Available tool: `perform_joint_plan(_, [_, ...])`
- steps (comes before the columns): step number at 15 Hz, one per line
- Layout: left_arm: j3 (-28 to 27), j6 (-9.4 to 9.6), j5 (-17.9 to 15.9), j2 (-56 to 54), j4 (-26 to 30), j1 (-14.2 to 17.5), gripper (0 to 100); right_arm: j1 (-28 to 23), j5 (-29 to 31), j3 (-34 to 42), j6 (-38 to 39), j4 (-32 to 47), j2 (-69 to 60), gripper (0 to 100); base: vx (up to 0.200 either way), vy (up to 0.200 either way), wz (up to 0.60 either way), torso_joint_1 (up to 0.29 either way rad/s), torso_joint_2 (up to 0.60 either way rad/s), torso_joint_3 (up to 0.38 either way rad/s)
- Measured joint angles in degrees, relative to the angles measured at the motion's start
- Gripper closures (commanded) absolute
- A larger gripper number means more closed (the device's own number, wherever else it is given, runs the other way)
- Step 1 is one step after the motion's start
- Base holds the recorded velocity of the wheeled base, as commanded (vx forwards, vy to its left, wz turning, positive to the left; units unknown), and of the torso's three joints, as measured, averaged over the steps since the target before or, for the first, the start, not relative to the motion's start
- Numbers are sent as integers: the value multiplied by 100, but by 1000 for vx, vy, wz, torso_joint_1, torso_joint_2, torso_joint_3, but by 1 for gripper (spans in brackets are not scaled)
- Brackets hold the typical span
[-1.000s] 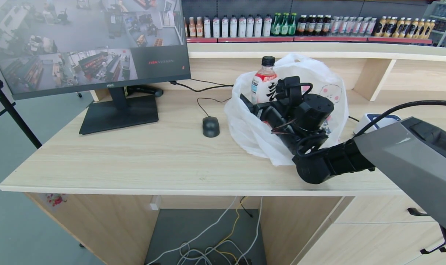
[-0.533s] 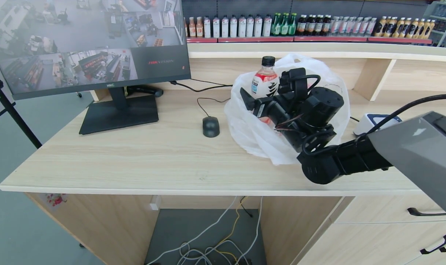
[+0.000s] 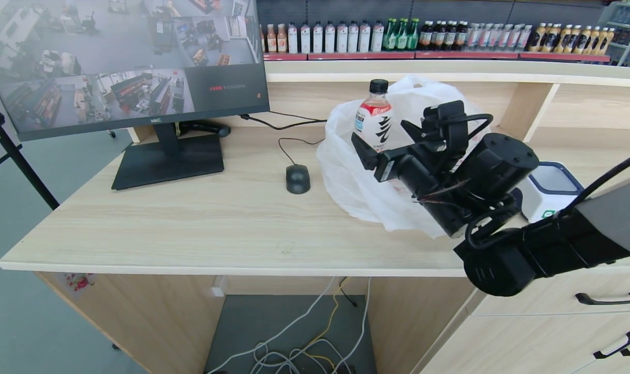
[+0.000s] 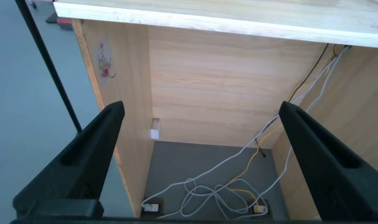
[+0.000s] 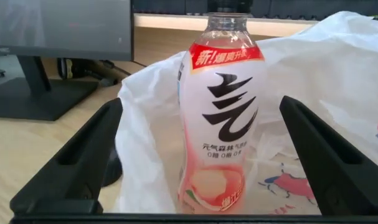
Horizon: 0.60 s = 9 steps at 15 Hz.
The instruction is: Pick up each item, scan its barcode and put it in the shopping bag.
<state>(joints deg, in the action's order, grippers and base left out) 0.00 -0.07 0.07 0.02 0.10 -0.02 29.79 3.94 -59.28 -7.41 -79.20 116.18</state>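
A clear drink bottle (image 3: 374,117) with a red-and-white label and a black cap stands upright inside the white plastic shopping bag (image 3: 356,182) at the back right of the desk. My right gripper (image 3: 379,132) is open just in front of the bottle, at the bag's near side, with nothing between its fingers. In the right wrist view the bottle (image 5: 223,118) stands between and beyond my open right gripper (image 5: 201,106), with the bag (image 5: 338,74) around it. My left gripper (image 4: 201,109) hangs open and empty below the desk edge, facing the desk's underside.
A white-and-blue barcode scanner (image 3: 548,187) sits right of the bag. A black mouse (image 3: 297,178) and a monitor (image 3: 122,62) on its stand occupy the desk's left half. Cables (image 4: 226,186) lie on the floor under the desk. Drawers (image 3: 553,322) are at lower right.
My right arm has drawn back out of the bag toward the right and up, its gripper open. The bottle stays standing in the bag. The scanner is now more uncovered.
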Motion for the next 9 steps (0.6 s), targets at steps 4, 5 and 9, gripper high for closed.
perform_joint_plan(4, [0,-2,0,0,0,2,0,397,55,1467,-184,-846,-610,0,0,0,0,0,0,0])
perform_joint_plan(5, [0,-4,0,0,0,0,0,463,68,1813,-260,-967,-750,0,0,0,0,0,0,0])
perform_joint_plan(9, [0,-2,0,0,0,2,0,873,440,2894,-296,-1070,-1526,0,0,0,0,0,0,0])
